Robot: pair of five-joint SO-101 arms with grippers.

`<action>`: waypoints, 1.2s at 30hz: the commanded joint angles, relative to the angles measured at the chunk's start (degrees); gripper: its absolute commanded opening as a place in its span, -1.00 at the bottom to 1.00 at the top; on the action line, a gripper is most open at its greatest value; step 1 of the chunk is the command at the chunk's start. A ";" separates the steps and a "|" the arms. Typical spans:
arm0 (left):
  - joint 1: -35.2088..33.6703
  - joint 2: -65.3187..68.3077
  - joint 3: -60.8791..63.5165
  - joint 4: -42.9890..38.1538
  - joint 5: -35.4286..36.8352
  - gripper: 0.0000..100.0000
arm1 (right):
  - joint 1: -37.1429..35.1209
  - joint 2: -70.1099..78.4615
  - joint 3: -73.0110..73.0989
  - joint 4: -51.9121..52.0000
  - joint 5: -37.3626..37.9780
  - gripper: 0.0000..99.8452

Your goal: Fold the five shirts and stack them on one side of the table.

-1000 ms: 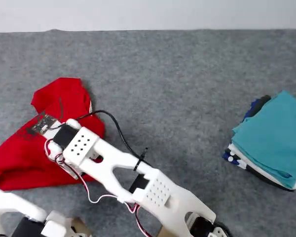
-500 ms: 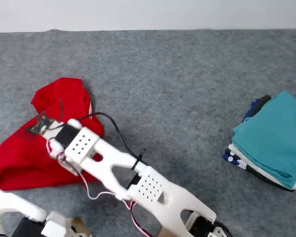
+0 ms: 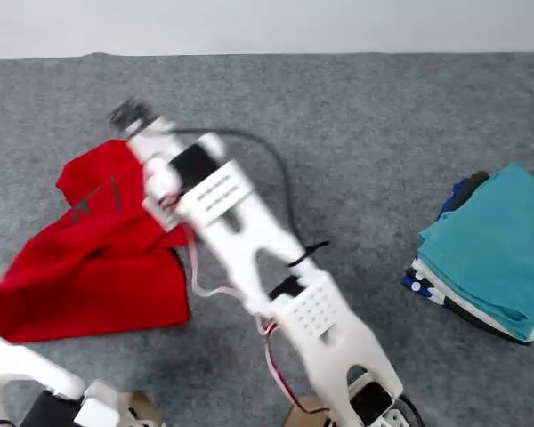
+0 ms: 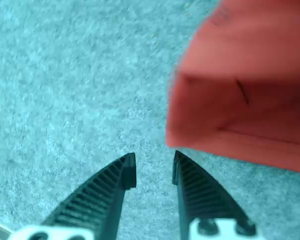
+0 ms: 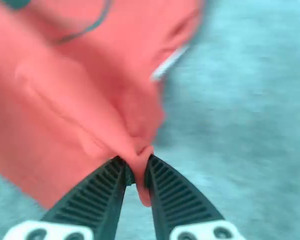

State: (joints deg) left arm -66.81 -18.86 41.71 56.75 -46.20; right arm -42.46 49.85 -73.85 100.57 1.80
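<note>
Grip status, right: my right gripper (image 5: 136,167) is clamped on a pinched fold of the red shirt (image 3: 89,267). The cloth sits between both jaws and bunches into a ridge that runs away from the tips. A pale strip of the shirt's inside shows at its edge just beyond the pinch.

Grip status, left: my left gripper (image 4: 154,167) stands narrowly parted with nothing between the jaws. It hangs over bare grey felt mat (image 3: 338,133), just beside a folded corner of the red shirt and not touching it.

Shirt condition: the red shirt lies crumpled on the mat, partly doubled over, with a dark print on the part farthest from my arm bases. One side of it is drawn up toward my right arm (image 3: 249,240), which slants over the shirt's edge on the side facing the stack of folded shirts (image 3: 481,294).

Stack position: the stack rests well apart from the red shirt, across an open stretch of mat. A teal shirt (image 3: 503,240) lies on top; white and dark blue layers show beneath it.

My left arm (image 3: 18,369) sits low, just beside the red shirt's corner nearest the arm bases.
</note>
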 commanded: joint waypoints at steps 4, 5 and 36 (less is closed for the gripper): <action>8.44 -1.93 -2.07 2.55 -0.53 -0.74 | 11.21 -5.41 -3.43 2.24 1.85 -0.98; 9.67 -1.85 -2.77 3.25 -0.44 -0.74 | 12.26 -5.41 -3.43 2.24 1.85 -0.98; 22.51 -1.23 8.31 8.79 -6.51 -0.62 | 15.25 -5.85 2.11 2.33 1.93 -0.98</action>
State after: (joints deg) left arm -43.08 -18.86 49.45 68.97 -52.26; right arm -28.22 48.70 -71.38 100.66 3.12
